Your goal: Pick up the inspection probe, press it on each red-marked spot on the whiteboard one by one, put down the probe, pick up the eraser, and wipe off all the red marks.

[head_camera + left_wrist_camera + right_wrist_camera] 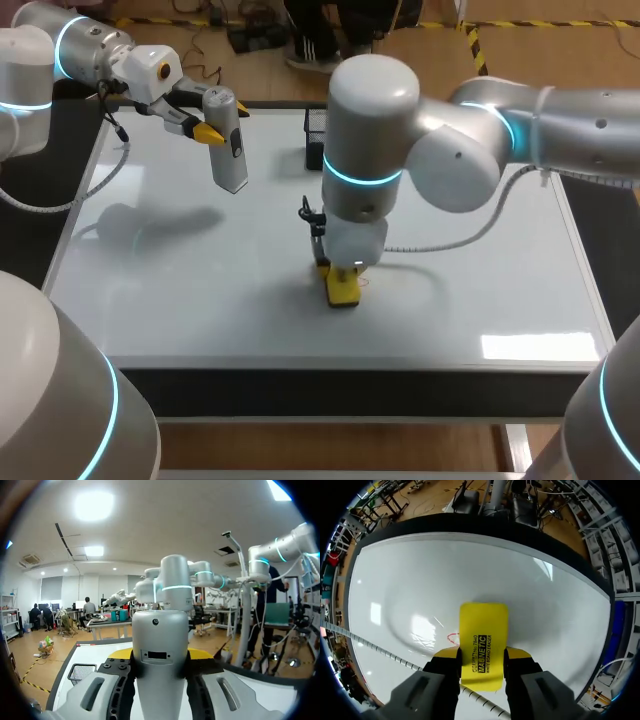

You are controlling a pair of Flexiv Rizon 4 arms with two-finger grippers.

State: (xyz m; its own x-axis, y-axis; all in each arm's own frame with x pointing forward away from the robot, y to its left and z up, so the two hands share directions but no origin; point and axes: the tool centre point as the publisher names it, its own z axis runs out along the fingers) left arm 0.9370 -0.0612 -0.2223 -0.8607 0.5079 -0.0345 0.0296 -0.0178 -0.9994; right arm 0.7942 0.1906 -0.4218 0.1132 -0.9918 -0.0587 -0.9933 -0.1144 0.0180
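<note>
Eraser point(483, 625) clamped between its fingers, the right gripper point(482, 656) holds it down on the whiteboard point(545, 605), just beside a red mark point(452, 639). The left gripper point(215, 122) clasps the grey probe point(230, 155), raised above the board's far left.

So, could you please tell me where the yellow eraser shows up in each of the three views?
Head view: the eraser sits on the whiteboard near its middle, under the right end effector.
Left wrist view: not in it; the inspection probe fills the middle.
Right wrist view: gripped between that end effector's fingers, against the board.
Shared landmark: the whiteboard, in all three.
</note>
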